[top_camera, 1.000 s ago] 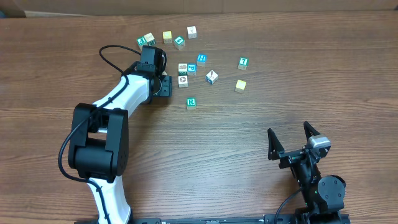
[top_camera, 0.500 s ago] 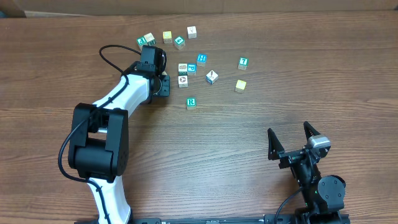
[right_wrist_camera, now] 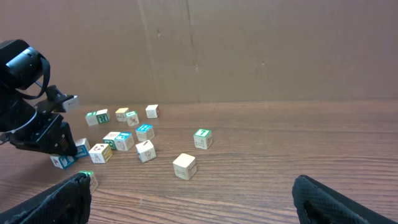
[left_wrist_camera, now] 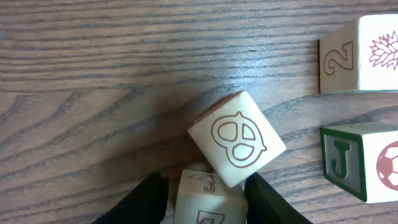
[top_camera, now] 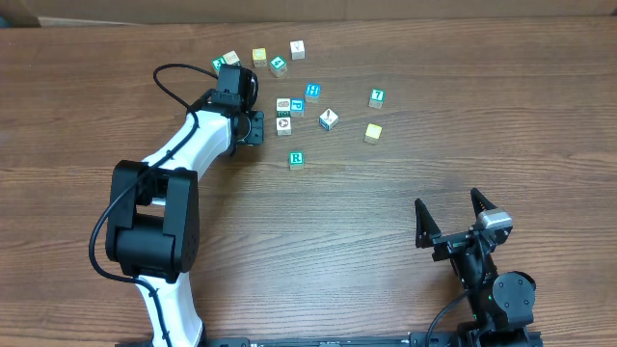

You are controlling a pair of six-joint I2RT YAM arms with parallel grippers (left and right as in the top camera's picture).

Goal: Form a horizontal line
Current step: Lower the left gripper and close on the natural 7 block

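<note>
Several lettered wooden blocks lie scattered at the far middle of the table, among them a blue H block [top_camera: 312,92], a green R block [top_camera: 296,159] and a yellow block [top_camera: 373,132]. My left gripper [top_camera: 254,128] is part open around a cream block marked 7 [left_wrist_camera: 208,200], just left of the cluster. A pretzel-marked block [left_wrist_camera: 236,140] sits skewed and touches the 7 block. A block marked 2 [left_wrist_camera: 360,56] and a green J block [left_wrist_camera: 357,158] lie to the right. My right gripper [top_camera: 453,227] is open and empty near the front right; in its wrist view [right_wrist_camera: 193,199] nothing is between the fingers.
A row of blocks [top_camera: 259,57] lies near the far edge behind the left arm. A green block [top_camera: 377,97] sits apart at the right. A brown cardboard wall [right_wrist_camera: 249,50] stands behind the table. Bare wood [top_camera: 386,222] lies between the blocks and the right arm.
My left gripper has shifted slightly toward the far edge. The right arm has not moved.
</note>
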